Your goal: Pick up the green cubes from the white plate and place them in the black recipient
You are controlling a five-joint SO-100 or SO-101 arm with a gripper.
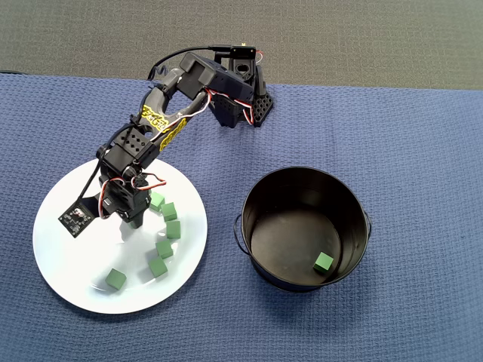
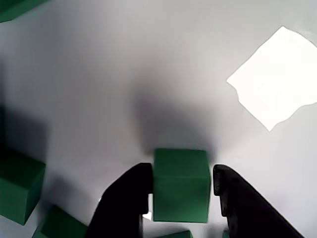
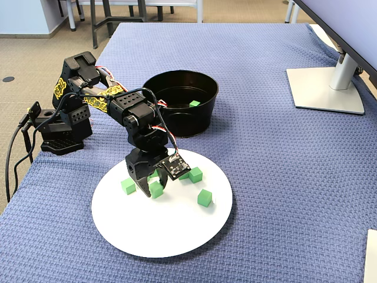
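Blue cloth bears our white plate [image 3: 177, 242]; our gripper [image 2: 182, 191] clenches one green cube [image 2: 181, 186] there.

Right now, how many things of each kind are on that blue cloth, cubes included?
Small green cubes: 9 (7 loose on the plate, 1 between the fingers, 1 in the pot)
Round white plate: 1
Deep black metal pot: 1
Black robot arm: 1
Total: 12
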